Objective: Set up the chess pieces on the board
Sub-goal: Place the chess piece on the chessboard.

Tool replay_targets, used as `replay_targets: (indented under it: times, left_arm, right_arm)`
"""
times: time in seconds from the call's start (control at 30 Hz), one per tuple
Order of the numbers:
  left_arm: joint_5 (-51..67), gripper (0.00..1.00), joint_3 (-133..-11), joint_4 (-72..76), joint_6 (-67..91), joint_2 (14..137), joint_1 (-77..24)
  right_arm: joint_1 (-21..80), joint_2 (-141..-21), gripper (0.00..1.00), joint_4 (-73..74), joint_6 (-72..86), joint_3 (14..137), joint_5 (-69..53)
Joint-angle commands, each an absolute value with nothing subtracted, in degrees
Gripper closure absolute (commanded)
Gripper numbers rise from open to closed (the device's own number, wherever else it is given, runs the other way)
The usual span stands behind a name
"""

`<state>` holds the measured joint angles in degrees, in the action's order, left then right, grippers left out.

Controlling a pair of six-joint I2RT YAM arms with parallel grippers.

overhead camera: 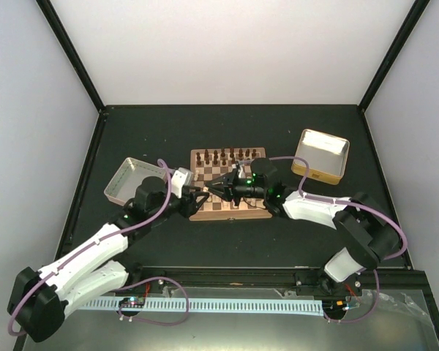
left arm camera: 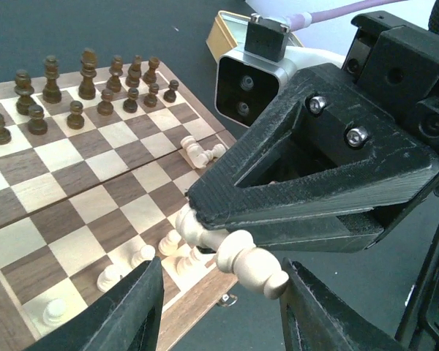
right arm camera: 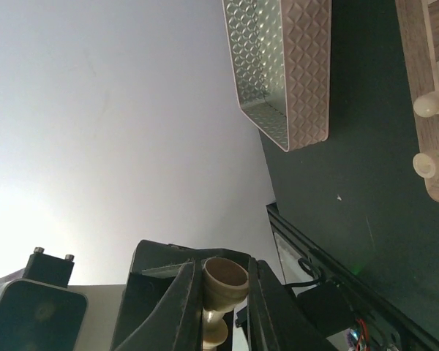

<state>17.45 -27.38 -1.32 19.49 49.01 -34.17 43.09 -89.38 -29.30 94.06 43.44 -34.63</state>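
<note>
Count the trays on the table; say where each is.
2: a pale tray just left of the board; a yellow tray off to its right. None seem hidden.

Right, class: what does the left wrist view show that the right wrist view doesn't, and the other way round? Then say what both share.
Only the left wrist view shows most of the checked top of the board and the dark brown pieces ranked along its far side. Only the right wrist view shows the pale tray with its diamond-patterned floor. Both show the right gripper shut on a cream chess piece, and cream pieces standing near the board's edge.
</note>
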Motion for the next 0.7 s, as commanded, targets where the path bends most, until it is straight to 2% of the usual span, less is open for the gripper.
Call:
replay_targets:
  times: [0.0, 0.2, 0.47, 0.57, 0.67]
  left_arm:
    - [20.4, 0.55, -31.7, -2.1, 17.7, 51.7, -34.6]
    - [20.4, 0.61, -33.2, -1.3, 17.3, 53.1, -35.0]
    - [18.7, 0.86, -34.3, -2.8, 16.8, 53.8, -35.6]
    - [17.4, 0.91, -35.4, -5.1, 16.7, 54.0, -35.8]
    - [15.8, 0.92, -37.7, -9.4, 16.9, 54.1, -35.9]
  right_arm:
    - [42.7, -87.9, 0.91, -31.3, 96.3, 42.5, -35.1]
    - [42.8, -86.8, 0.9, -27.5, 93.8, 43.3, -34.9]
    - [42.7, -86.1, 0.9, -25.5, 92.2, 43.2, -34.3]
    - [42.7, -85.9, 0.84, -25.1, 91.0, 43.4, -33.7]
    - [42.6, -84.4, 0.71, -22.5, 87.6, 43.6, -31.1]
